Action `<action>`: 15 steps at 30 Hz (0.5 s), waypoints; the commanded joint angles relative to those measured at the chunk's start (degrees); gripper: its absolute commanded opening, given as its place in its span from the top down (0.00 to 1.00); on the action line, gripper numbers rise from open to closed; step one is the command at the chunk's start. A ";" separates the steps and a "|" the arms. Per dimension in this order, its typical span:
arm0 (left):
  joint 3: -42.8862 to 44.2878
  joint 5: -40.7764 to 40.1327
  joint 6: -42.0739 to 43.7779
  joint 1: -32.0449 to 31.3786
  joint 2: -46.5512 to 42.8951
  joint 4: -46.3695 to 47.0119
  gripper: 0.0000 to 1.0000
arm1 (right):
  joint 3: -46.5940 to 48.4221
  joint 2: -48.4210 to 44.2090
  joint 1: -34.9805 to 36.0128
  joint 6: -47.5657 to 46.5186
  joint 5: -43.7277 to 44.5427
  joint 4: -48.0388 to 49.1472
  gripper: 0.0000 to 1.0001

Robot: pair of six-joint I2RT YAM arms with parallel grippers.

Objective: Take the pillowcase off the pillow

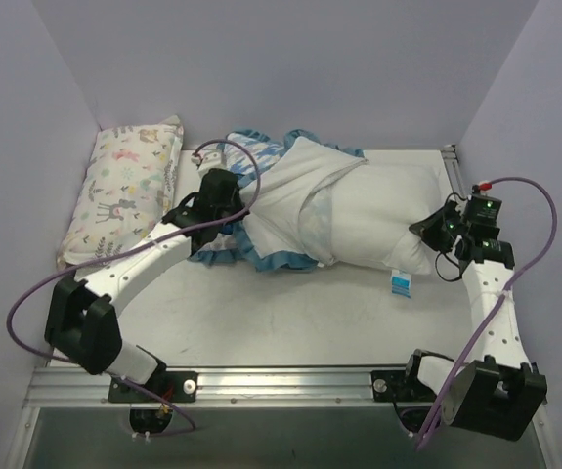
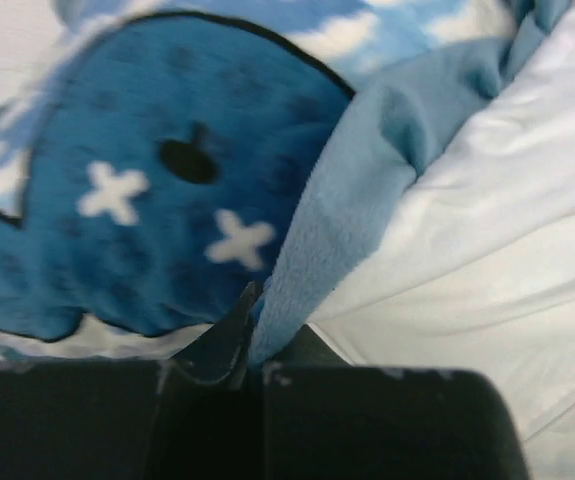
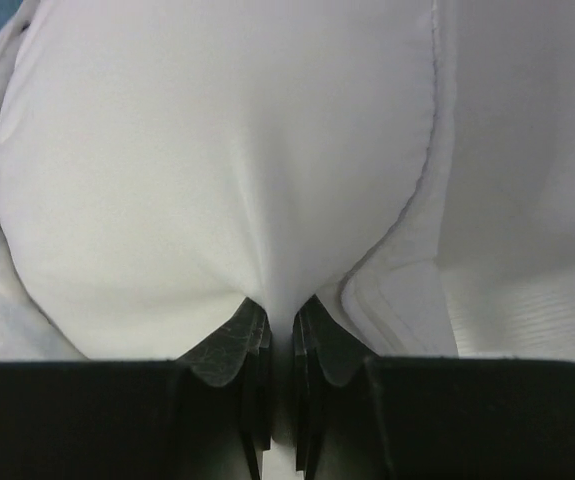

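While left end effector (image 2: 250, 330) pinches blue trim of blue-and-white cartoon-print fabric pillowcase (image 1: 249, 156), right end effector (image 3: 282, 320) clamped on plump white pillow (image 1: 383, 220), near right edge of table (image 1: 290, 313).

The whole table (image 1: 290, 313) is being viewed from above and behind the arm bases, with the camera being tilted down toward the far wall from well back, so that both arms are being taken in. The left wrist view is being aimed forward along the left gripper (image 2: 252, 325) from very close, and its frame is being filled by the pillowcase (image 2: 167, 180) on the left of the scene. The right wrist view is being pointed past the right gripper (image 3: 281, 315), close against the pillow (image 3: 217, 150) at its right end. Both close patches are also being covered, much smaller, by the overhead view.
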 commanded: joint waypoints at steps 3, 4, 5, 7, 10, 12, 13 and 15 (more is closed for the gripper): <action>-6.34 -4.05 -2.16 9.70 -10.77 -2.30 1.00 | 3.87 -1.88 -4.72 -0.97 4.70 -3.44 1.00; -6.17 -2.74 -1.46 9.44 -10.61 -2.30 1.00 | 3.78 -1.44 -4.19 -0.62 3.73 -3.09 1.00; -5.91 -2.12 -1.19 8.48 -10.08 -2.47 1.00 | 3.95 -0.65 -3.40 -0.79 4.68 -3.09 1.00; -6.25 0.59 -0.06 6.19 -8.42 0.05 1.00 | 4.65 0.06 -1.04 -1.76 6.34 -3.17 1.00; -5.56 1.06 1.62 -0.57 -5.26 2.27 1.00 | 6.85 -0.11 2.82 -3.69 10.81 -4.93 0.67; -5.12 0.87 1.54 -4.17 -3.76 2.71 1.00 | 9.30 -1.60 4.77 -4.66 13.11 -6.77 0.42; -4.94 1.48 1.36 -4.97 -2.62 3.58 1.00 | 10.10 -2.22 6.08 -5.10 14.34 -7.13 0.26; -4.76 1.84 0.92 -6.11 -1.82 4.21 1.00 | 12.20 -4.32 10.04 -6.77 18.21 -8.44 0.17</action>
